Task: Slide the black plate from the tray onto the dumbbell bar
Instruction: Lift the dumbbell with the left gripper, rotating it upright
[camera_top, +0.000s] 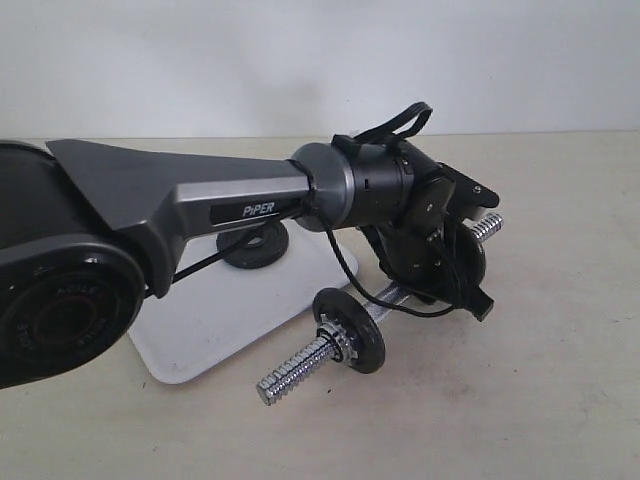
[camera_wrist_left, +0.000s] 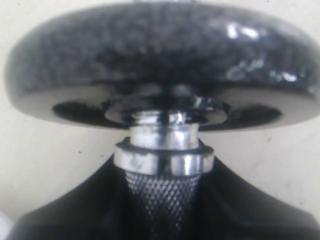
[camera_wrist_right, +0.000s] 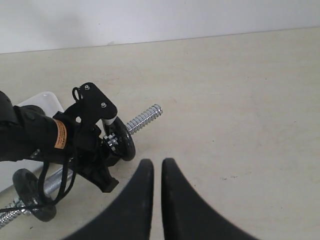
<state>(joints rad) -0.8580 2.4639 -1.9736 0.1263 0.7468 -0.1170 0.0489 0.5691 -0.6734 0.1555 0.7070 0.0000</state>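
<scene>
The black plate (camera_top: 256, 243) lies flat on the white tray (camera_top: 215, 330), partly hidden behind my left arm. The dumbbell bar (camera_top: 296, 368) lies on the table beside the tray, a black disc with a chrome star collar (camera_top: 350, 331) near its close threaded end. My left gripper (camera_top: 432, 275) is shut on the bar's knurled middle (camera_wrist_left: 162, 192), just below another black disc (camera_wrist_left: 160, 60). My right gripper (camera_wrist_right: 157, 164) hovers over bare table, fingers together and empty, a little way from the bar's far threaded end (camera_wrist_right: 145, 117). It is out of the exterior view.
The left arm's grey link (camera_top: 180, 200) stretches across the tray and covers much of it. A black cable (camera_top: 345, 270) loops from the wrist down near the bar. Beige table (camera_wrist_right: 240, 100) spreads to the right of the dumbbell.
</scene>
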